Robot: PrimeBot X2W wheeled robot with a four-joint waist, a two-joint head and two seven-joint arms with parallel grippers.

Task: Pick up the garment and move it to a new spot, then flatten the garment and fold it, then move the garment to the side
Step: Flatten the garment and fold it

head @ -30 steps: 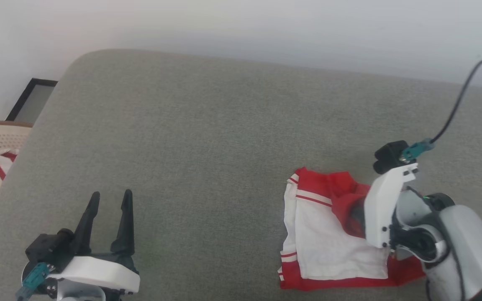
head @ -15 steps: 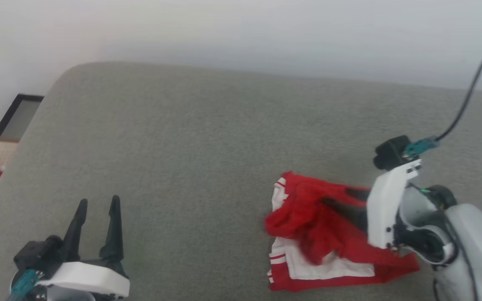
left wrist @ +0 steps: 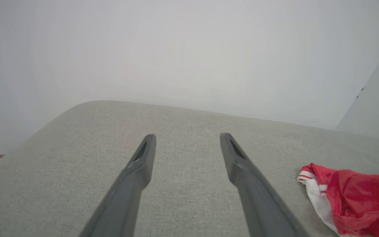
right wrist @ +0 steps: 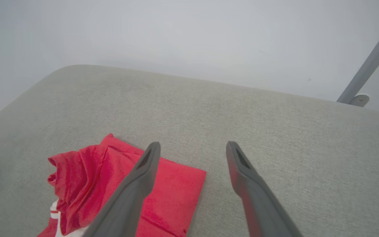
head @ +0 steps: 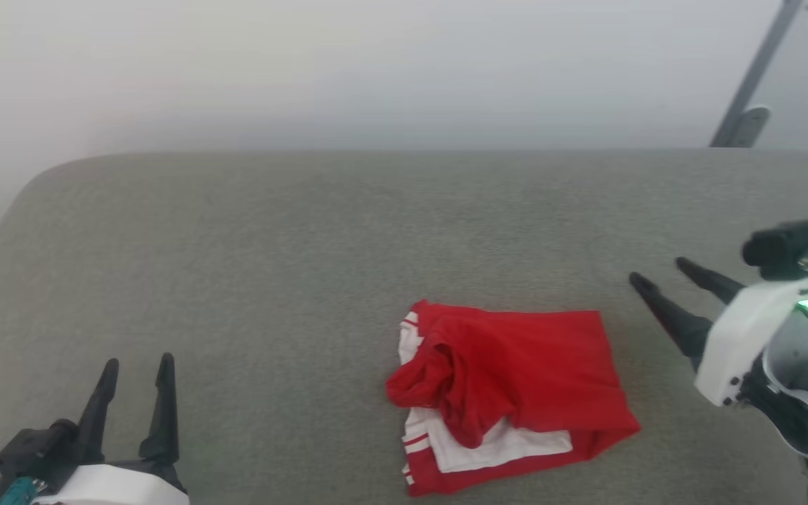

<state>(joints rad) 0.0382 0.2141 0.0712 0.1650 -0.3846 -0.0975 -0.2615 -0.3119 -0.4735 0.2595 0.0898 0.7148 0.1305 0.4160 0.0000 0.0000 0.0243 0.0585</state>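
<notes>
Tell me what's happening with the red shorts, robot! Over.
Both open and empty: left gripper, right gripper. Red garment lies loose on cushion, roughly folded, one edge bunched. Nothing in the way.

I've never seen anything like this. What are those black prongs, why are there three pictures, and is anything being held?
It is a two-armed robot. One picture comes from a camera on its head, looking down at a grey cushioned surface. The black prongs are its two claws: the left claw at the lower left, the right claw at the right. The other two pictures come from cameras on the wrists, each looking out along its own claw. A red garment with white panels lies loosely folded on the surface, between the claws. Both claws are open and hold nothing; neither touches the garment.
</notes>
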